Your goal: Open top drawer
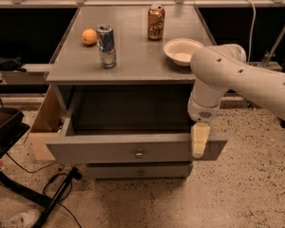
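Observation:
The top drawer (109, 150) is pulled far out of the grey cabinet. Its flat grey front has one small round metal knob (139, 154) at centre, and the deep grey box behind it looks empty. A narrower drawer front (140, 171) shows below it, shut. My gripper (200, 139) hangs from the white arm (237, 77) at the right end of the drawer front, its cream-coloured finger reaching over the front's top edge. It is well to the right of the knob.
On the cabinet top (133, 56) stand an orange (89, 36), a silver-blue can (106, 46), a brown can (156, 22) and a white bowl (182, 51). A cardboard box (43, 127) sits at the cabinet's left. A dark stand and cables (47, 194) lie on the floor at left.

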Tool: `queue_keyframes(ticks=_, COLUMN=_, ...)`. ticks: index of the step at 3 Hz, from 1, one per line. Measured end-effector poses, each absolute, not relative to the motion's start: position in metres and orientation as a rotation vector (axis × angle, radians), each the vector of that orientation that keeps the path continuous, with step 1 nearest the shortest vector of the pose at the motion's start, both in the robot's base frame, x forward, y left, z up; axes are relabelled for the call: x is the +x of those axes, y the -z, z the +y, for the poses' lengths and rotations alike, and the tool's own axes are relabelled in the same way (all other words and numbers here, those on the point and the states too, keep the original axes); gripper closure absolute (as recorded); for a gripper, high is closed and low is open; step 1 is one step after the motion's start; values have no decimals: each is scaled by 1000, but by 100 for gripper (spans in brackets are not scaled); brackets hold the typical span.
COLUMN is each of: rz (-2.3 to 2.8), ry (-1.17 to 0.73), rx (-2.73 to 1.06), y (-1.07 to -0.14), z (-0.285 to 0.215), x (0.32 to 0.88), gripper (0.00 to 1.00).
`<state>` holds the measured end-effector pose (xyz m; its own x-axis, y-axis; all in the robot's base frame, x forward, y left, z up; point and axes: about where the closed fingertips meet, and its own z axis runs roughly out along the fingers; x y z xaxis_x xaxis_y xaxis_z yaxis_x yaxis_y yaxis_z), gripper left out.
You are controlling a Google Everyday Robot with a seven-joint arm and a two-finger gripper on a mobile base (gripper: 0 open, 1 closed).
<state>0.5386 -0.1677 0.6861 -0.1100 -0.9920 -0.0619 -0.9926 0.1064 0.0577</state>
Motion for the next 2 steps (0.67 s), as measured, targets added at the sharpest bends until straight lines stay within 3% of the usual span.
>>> queue_keyframes(ticks=2, rz=2330, ry=-218, rx=-2089, y=-670, z=-169, x=523, gripper=0)
